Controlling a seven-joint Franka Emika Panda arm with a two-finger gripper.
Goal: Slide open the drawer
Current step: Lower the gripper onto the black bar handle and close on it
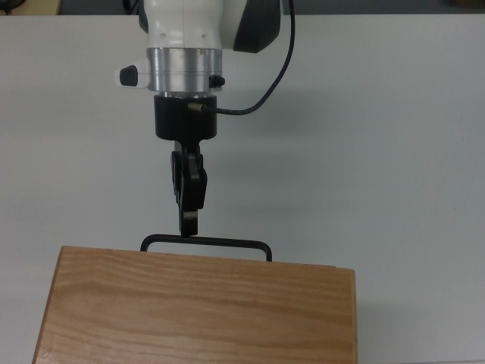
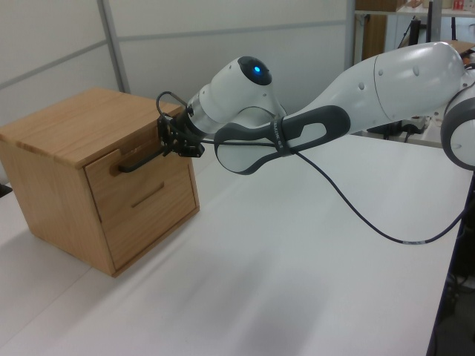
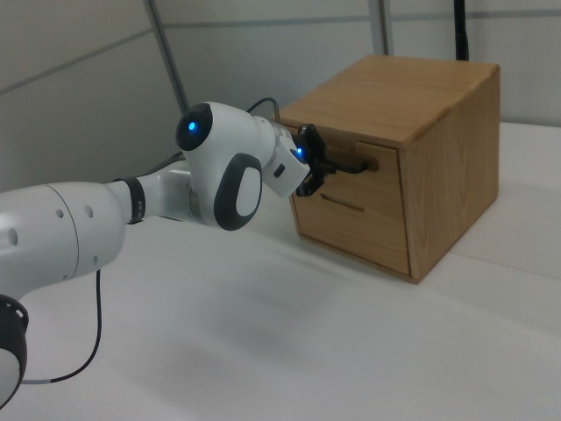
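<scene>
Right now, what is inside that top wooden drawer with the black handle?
Nothing inside shows: the light pine drawer sits shut in its wooden box casing. Only its thin black bar handle shows, with the robot's hand on it.

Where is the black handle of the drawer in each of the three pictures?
Top view: the black handle is a thin bar low in the middle, just above the wooden box.
Left view: the handle is on the left, on the upper drawer.
Right view: the handle is right of centre, near the top.
Shared landmark: the gripper at the handle.
</scene>
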